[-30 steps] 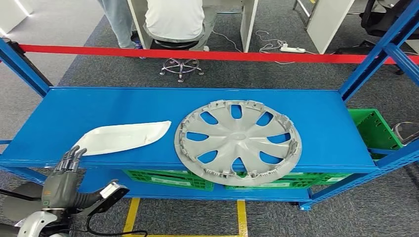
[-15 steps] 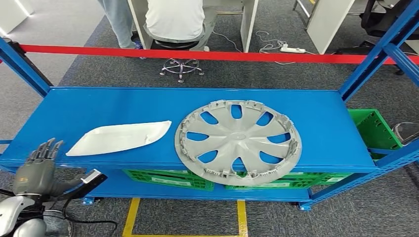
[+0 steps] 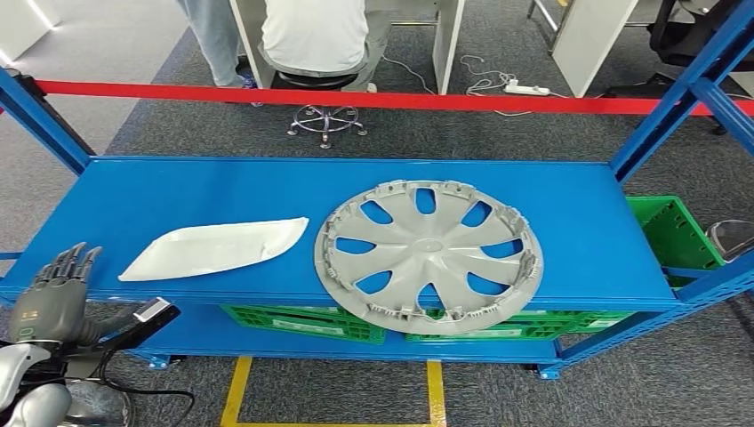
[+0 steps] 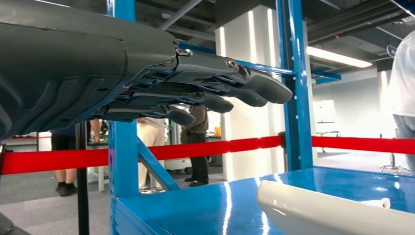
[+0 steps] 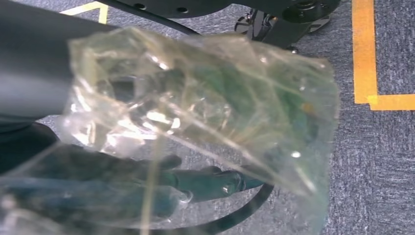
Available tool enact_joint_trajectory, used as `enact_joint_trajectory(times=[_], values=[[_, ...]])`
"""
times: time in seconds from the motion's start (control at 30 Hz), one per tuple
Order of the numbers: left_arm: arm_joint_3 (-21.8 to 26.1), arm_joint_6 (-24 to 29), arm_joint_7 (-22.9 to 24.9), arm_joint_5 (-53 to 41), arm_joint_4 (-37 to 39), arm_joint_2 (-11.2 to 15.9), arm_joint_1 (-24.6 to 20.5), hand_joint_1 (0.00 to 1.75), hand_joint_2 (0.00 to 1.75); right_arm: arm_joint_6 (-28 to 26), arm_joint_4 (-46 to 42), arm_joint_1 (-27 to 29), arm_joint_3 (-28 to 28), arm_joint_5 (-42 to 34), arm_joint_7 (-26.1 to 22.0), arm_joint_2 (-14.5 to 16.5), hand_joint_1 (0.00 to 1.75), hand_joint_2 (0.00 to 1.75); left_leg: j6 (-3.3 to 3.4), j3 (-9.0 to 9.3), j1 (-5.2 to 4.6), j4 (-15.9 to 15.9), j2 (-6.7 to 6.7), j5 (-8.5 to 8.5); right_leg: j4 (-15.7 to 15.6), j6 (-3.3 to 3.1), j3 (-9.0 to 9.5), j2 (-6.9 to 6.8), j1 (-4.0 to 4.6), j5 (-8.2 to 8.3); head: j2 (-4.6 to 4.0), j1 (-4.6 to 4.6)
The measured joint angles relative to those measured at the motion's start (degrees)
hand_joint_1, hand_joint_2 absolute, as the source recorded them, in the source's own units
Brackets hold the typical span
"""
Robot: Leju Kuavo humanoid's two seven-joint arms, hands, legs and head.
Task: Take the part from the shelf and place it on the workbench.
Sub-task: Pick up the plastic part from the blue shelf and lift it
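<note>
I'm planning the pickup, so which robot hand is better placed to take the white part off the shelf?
Likely the left robot hand: it is raised, fingers apart, beside the shelf edge near the white part. The right robot hand hangs toward the floor behind crumpled clear plastic.

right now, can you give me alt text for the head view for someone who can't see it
A blue shelf holds a grey wheel cover overhanging its front edge and a white curved part to its left. The robot's left hand hovers open at the shelf's front left corner, off the part. Behind a red barrier tape, a person sits on a stool.
</note>
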Motion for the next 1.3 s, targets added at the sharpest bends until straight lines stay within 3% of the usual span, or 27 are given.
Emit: enact_joint_trajectory(times=[0.4,0.97,1.0,1.1,1.13,1.3], values=[[-3.24,-7.12,-1.87,-0.89,7.36,2.44,-10.41,0.0,1.75,0.77,0.0,-0.7,0.41,1.21,0.98,0.0,0.0,0.0,-0.01,-0.02,0.0,0.0,-0.01,0.1,0.03,0.0,0.05,0.01,0.0,0.09,0.0,0.01],[-12.72,-10.49,-3.11,-2.87,19.54,3.17,-22.14,0.04,1.75,1.68,-0.05,-1.68,1.51,2.82,2.09,0.0,0.0,0.0,-0.03,-0.03,0.0,0.01,0.0,0.17,0.03,0.01,0.08,0.03,0.0,0.16,0.0,0.01],[-13.37,-10.8,-3.3,-2.82,20.3,3.14,-22.79,0.35,1.75,1.75,-0.07,-1.75,1.59,2.97,2.15,0.0,0.0,0.0,-0.04,-0.03,0.0,0.01,0.0,0.18,0.03,0.01,0.08,0.03,0.0,0.17,0.0,0.0],[-15.22,-11.51,-4.06,-2.49,22.53,2.99,-24.59,1.54,1.75,1.86,-0.11,-2.0,1.79,3.25,2.36,0.0,0.0,0.0,-0.04,-0.04,0.0,0.01,0.0,0.18,0.03,0.01,0.08,0.04,0.0,0.17,0.0,-0.01],[-15.79,-11.64,-4.32,-2.32,23.24,2.93,-25.12,1.64,1.75,1.87,-0.11,-2.1,1.82,3.28,2.44,0.0,0.0,0.0,-0.04,-0.04,0.0,0.01,0.0,0.18,0.03,0.01,0.08,0.04,0.0,0.17,0.0,0.01],[-17.93,-11.74,-5.03,-1.7,25.71,2.56,-26.46,1.72,1.75,1.89,-0.11,-2.43,2.01,3.41,2.84,0.0,0.0,0.0,-0.04,-0.04,0.0,0.02,0.0,0.18,0.03,0.01,0.06,0.05,0.0,0.17,0.0,0.01]])
